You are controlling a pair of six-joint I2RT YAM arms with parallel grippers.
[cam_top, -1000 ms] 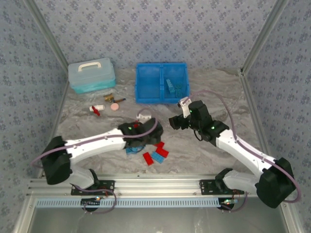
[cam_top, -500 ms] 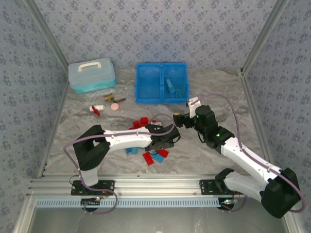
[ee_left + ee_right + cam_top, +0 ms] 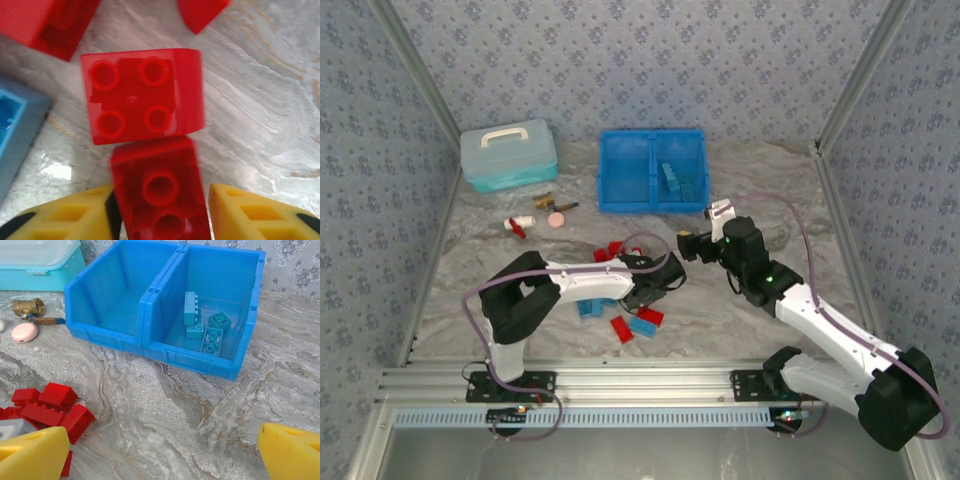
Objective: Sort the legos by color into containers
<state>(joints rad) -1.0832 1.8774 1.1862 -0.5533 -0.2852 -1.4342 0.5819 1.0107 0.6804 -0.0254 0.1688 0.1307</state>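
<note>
Left jaws, at the end of my left arm (image 3: 570,285), sit low among the loose legos (image 3: 642,325) at mid-surface in the top view. The right jaws hang just beyond that pile, on the side toward the blue bin (image 3: 651,206). The bin's right compartment (image 3: 692,150) has light blue bricks (image 3: 675,178) in it. Its left compartment (image 3: 623,175) looks bare, so I judge the reds belong there and that the step in hand is picking up a red.

From the left wrist, my yellow fingers (image 3: 60,217) flank a red brick (image 3: 160,192), pads close on both sides, but I cannot tell whether they are clamped on it. A second red brick (image 3: 142,102) butts against its far end, and a blue one (image 3: 15,135) lies just to the left. The next move, as I judge it, is to firm the hold, lift straight up so the neighbour is not dragged, then carry to the left compartment.

From the right wrist, my right fingertips (image 3: 30,452) stand wide apart with nothing between them. Bare surface (image 3: 165,405) runs from there to the bin's front wall, and red bricks (image 3: 50,405) lie to the left. The pale teal box (image 3: 35,260), brass piece (image 3: 27,306) and pink disc (image 3: 24,332) crowd the bin's left side, so I would come in over the front rim. My two arms are near each other, so one should give way.
</note>
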